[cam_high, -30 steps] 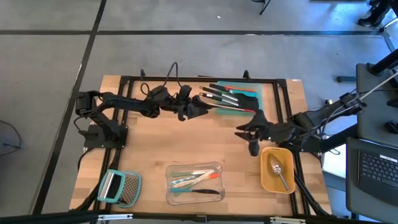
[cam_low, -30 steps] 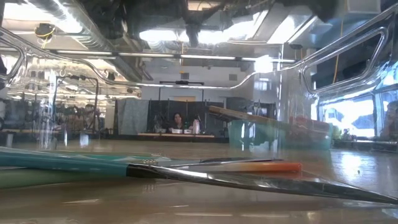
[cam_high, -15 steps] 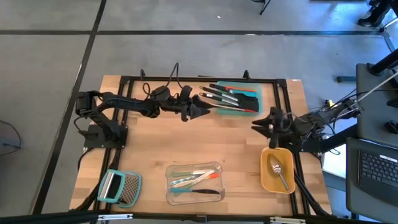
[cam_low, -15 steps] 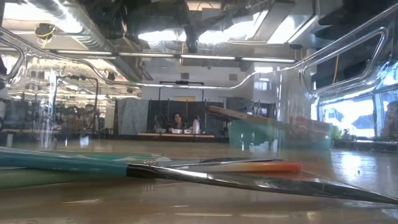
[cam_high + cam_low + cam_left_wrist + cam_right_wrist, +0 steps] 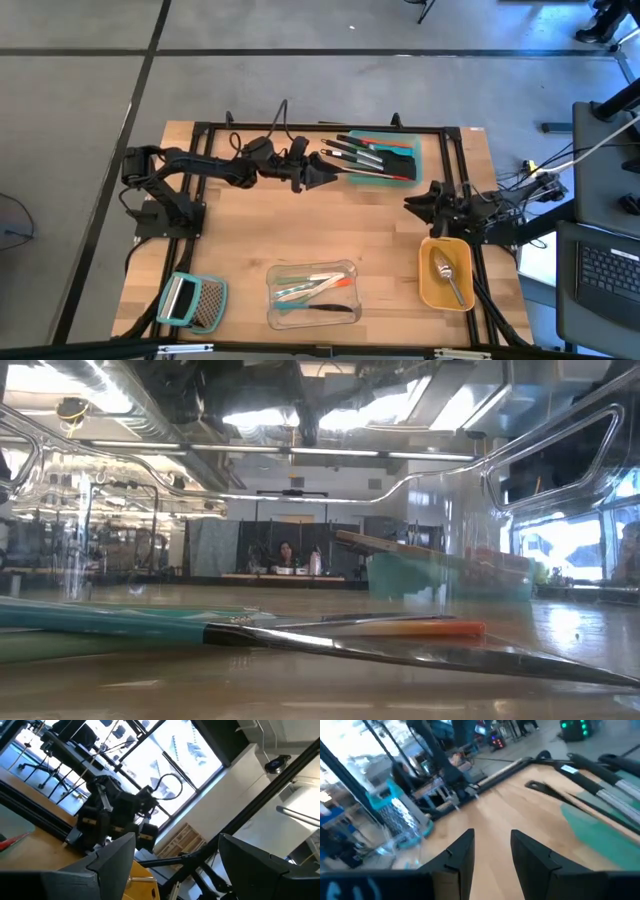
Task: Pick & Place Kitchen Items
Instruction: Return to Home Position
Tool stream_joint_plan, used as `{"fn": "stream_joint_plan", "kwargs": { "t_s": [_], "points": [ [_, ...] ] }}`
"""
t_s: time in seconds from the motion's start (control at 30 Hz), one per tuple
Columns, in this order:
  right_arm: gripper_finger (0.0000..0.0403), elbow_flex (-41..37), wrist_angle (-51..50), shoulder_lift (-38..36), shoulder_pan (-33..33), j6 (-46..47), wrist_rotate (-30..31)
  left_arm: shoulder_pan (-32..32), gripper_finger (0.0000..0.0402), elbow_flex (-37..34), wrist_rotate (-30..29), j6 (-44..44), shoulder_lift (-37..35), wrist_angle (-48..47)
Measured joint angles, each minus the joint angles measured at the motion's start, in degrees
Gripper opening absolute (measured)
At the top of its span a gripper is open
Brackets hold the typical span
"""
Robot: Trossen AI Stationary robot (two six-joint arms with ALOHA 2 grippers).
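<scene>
Several black spatulas with steel handles (image 5: 365,158) and a red one (image 5: 382,142) lie across the teal container (image 5: 414,150) at the table's far side. My left gripper (image 5: 322,174) hovers open just left of their handle ends, with nothing between its fingers (image 5: 175,870). My right gripper (image 5: 412,203) is drawn back at the table's right edge, above the yellow container (image 5: 426,285) that holds a silver spoon (image 5: 447,272). It is open and empty (image 5: 492,855). Slim teal, orange and black tools (image 5: 310,290) lie in the clear container (image 5: 346,268) near the front edge.
A box-shaped grater with teal ends (image 5: 195,300) lies at the front left corner. A black frame (image 5: 300,127) runs around the table. Bare wood lies in the middle between the containers. The low view looks through the clear container's wall at its tools (image 5: 300,635).
My right gripper has drawn back toward the table's right edge and sunk, from a spot over the yellow container's far left corner to the frame at the right. Its arm has folded in. The containers and utensils have stayed where they were.
</scene>
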Motion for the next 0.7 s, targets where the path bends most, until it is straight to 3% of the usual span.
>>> {"fn": "stream_joint_plan", "kwargs": {
  "t_s": [0.3,0.53,0.7],
  "points": [
    [0.0128,-0.8,3.3,-1.2,-5.4,-5.8,-2.7,1.4,0.0281,-0.1,0.5,-0.8,0.0,-2.7],
    [0.0128,-1.7,7.0,-1.3,-11.0,-12.2,-11.7,1.5,0.0281,-0.1,3.0,-0.7,0.0,-3.1],
    [0.0128,-1.8,7.0,-1.3,-14.5,-13.8,-13.7,1.5,0.0281,-0.1,5.1,-0.6,0.0,-3.1]
  ]
}}
